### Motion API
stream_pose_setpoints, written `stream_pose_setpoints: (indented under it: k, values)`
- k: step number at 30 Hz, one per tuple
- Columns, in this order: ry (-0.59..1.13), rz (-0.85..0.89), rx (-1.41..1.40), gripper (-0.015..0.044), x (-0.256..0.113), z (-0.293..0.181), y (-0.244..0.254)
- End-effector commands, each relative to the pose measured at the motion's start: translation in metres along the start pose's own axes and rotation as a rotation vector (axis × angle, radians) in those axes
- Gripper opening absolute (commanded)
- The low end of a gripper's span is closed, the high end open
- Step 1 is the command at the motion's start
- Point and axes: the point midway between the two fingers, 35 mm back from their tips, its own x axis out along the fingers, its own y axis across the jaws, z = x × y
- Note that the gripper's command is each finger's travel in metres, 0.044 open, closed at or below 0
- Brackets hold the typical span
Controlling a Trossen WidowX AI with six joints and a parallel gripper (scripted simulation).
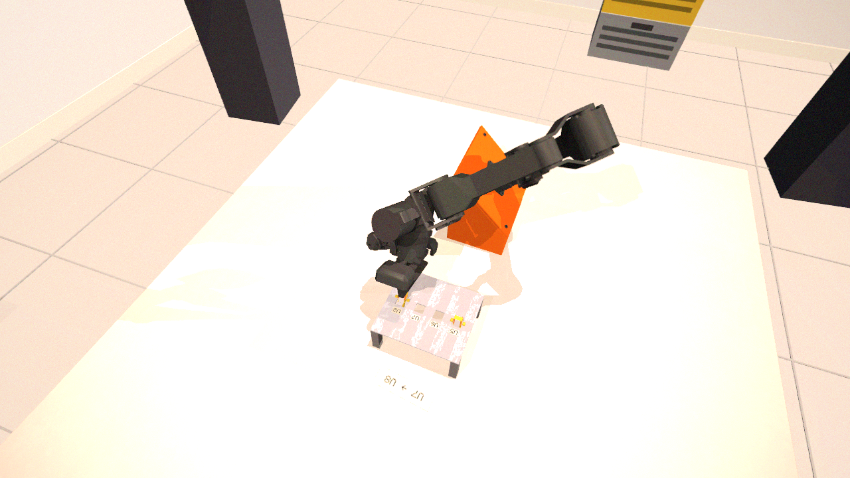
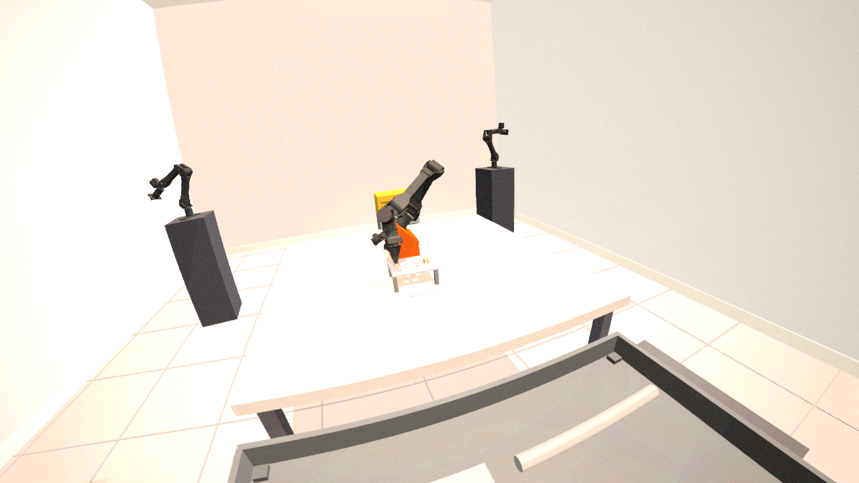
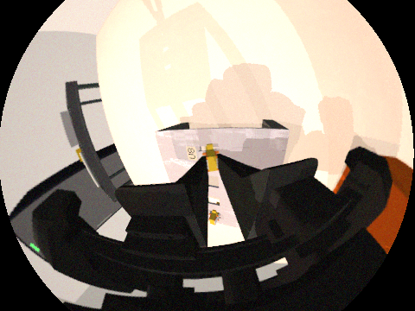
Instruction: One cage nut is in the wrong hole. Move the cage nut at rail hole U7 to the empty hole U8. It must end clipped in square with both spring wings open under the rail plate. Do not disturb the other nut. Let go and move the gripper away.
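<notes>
The gripper [image 1: 402,294] [image 2: 396,263] [image 3: 212,159] was clamped on the cage nut [image 1: 402,301] [image 3: 211,152] at U8, presumably to seat it square (its wings' state beneath the rail plate [image 1: 416,338] [image 2: 413,268] [image 3: 173,144] couldn't be told).

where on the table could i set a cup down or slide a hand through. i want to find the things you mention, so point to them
The white tabletop [image 1: 623,332] [image 2: 480,312] right of the rail plate [image 1: 416,338] [image 2: 414,268] [image 3: 268,147] looks bare in the top view. Crowded: between the plate and the orange base [image 1: 475,238] [image 2: 409,243] [image 3: 399,190], under the arm.
</notes>
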Motion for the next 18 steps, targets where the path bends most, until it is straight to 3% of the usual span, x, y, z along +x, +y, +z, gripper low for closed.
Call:
stream_pose_setpoints:
  k: [1,18]
  values:
    - [0.003,0.002,0.007,0.0026,0.0001,-0.0005,-0.0016]
    - [0.003,0.030,0.007,0.0026,-0.0001,-0.0005,-0.0036]
